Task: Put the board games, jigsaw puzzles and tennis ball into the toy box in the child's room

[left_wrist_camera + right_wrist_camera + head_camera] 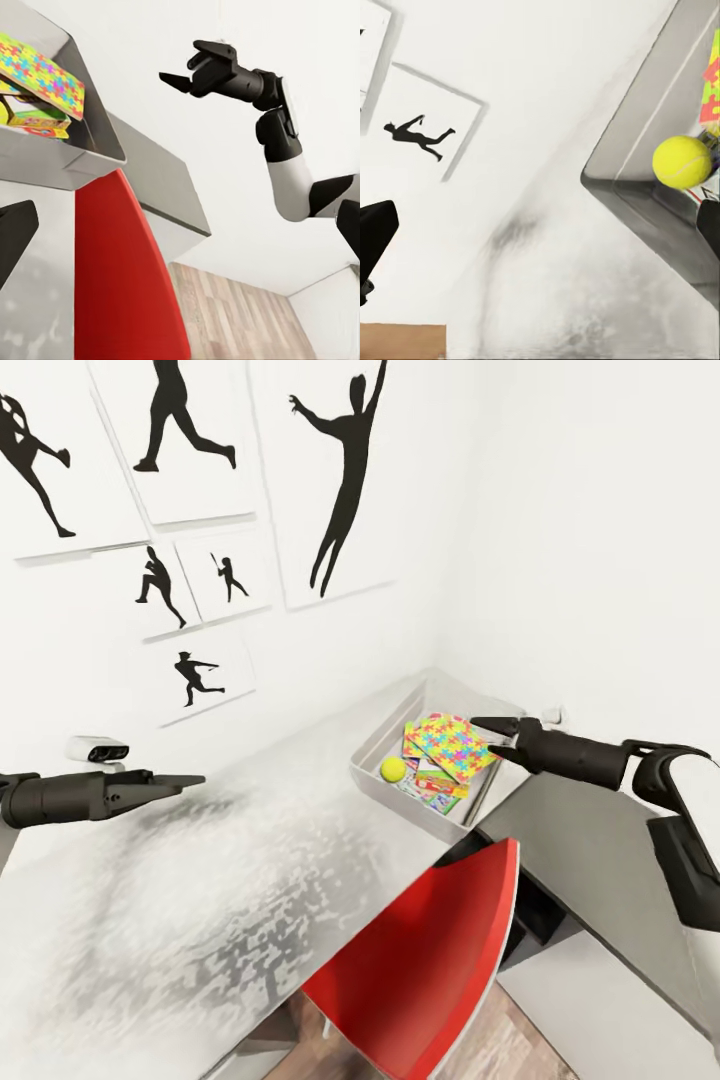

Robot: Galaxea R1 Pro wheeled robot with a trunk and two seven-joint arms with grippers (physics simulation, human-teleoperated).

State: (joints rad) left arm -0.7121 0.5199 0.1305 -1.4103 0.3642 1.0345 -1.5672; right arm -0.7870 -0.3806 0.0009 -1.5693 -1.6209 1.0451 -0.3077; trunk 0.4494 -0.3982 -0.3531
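Judged puzzle light, stiff; best pinched at edge, centre-right. Right claw spread, empty; left unclear.

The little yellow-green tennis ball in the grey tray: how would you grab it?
Probably from above. The small yellow-green tennis ball sits in the shallow light grey toy box, close to its sloping wall, with the bright jigsaw puzzle panel beside it. Being round, it suits fingers closing across its middle, set along the wall.
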